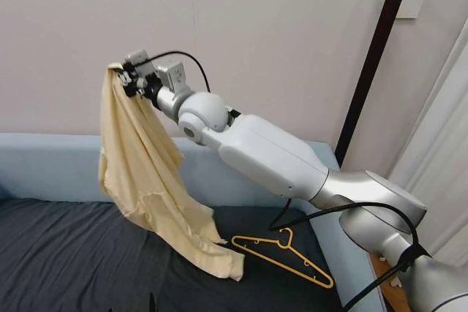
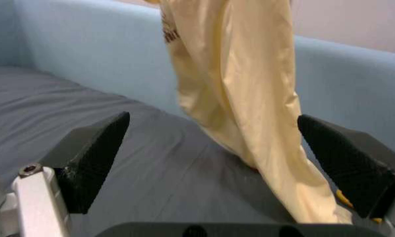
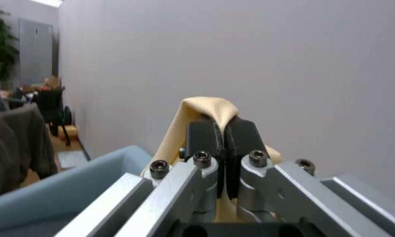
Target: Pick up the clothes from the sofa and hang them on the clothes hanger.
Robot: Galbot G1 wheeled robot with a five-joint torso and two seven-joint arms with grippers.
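The yellow garment [image 1: 142, 180] hangs from the right pincer [image 1: 126, 78], whose pads [image 3: 204, 136] are clamped on a fold of its top; the hem trails on the sofa [image 1: 44, 155] seat below. Its dark print [image 2: 171, 33] is half hidden in a fold, unreadable. The left pincer [image 2: 212, 118], fingers [image 2: 95, 158] spread wide, faces the cloth low down. Below and right of the right pincer lies a yellow hanger [image 1: 285, 250].

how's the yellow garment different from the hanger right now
The garment hangs from the shut right gripper, lower end resting on the sofa seat; the hanger lies flat there, ungripped. The garment is pale cream, soft and draped; the hanger is brighter yellow, a thin rigid frame. Both are yellowish and touch the seat. The left gripper is open, low over the seat.
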